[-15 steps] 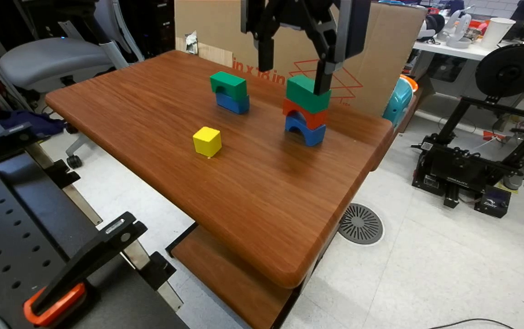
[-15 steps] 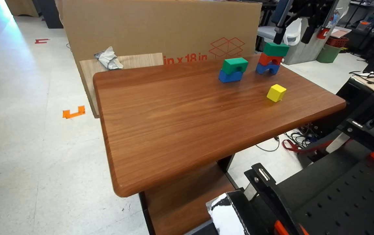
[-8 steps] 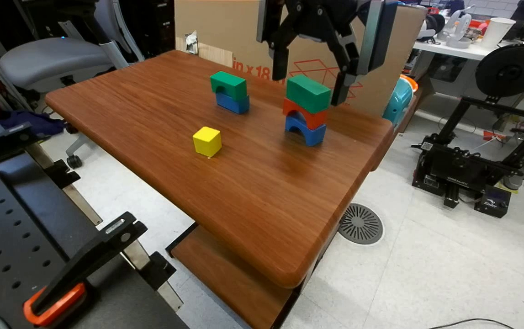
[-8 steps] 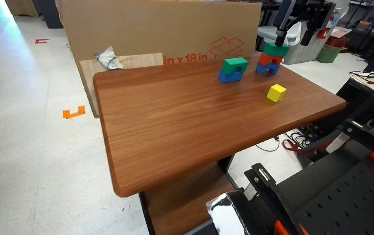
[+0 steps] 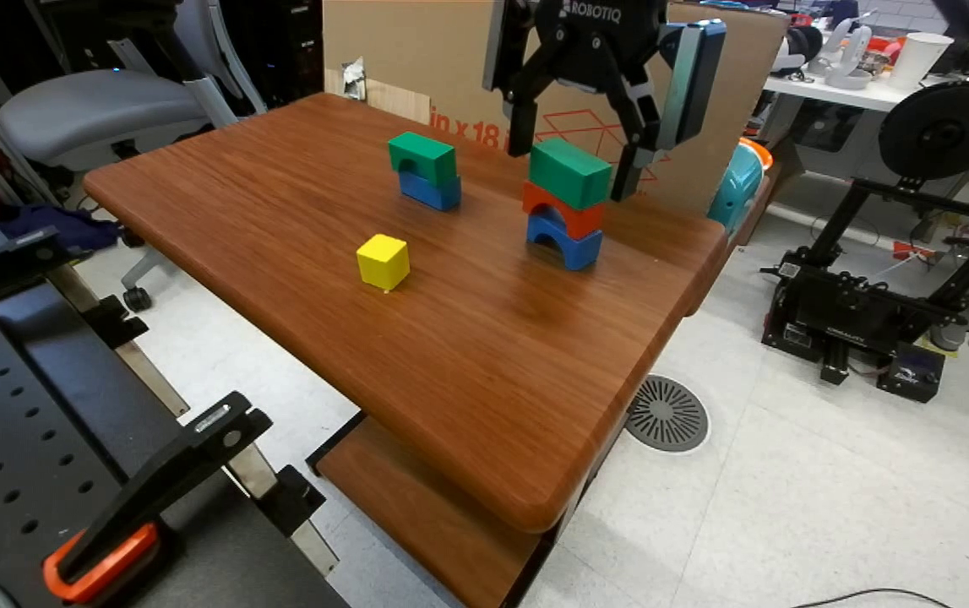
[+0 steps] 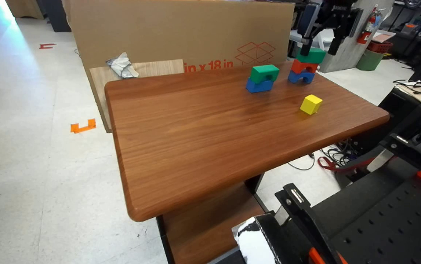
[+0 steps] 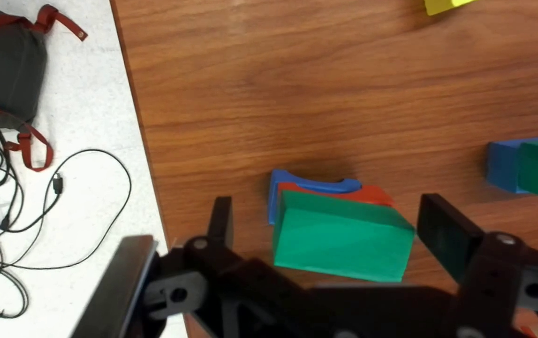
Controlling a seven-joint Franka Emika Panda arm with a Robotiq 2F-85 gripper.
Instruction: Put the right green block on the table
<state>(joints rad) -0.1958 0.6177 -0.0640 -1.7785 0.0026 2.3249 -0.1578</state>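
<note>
1. The gripper [image 5: 571, 165] had just shifted and stood spread, the right green block [image 7: 344, 246] appearing between its tips; contact unclear.
2. That block sat on the red block [image 5: 574, 213], not yet on the worktop [image 5: 450, 338].
3. The shift likely meant aligning to grasp.

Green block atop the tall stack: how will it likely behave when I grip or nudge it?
The green block should stay stiff when squeezed, judging by its crisp edges and flat faces. Those flat sides also make rolling unlikely. A sideways nudge could slide or topple it, since it sits on a red arch above a blue arch.
</note>
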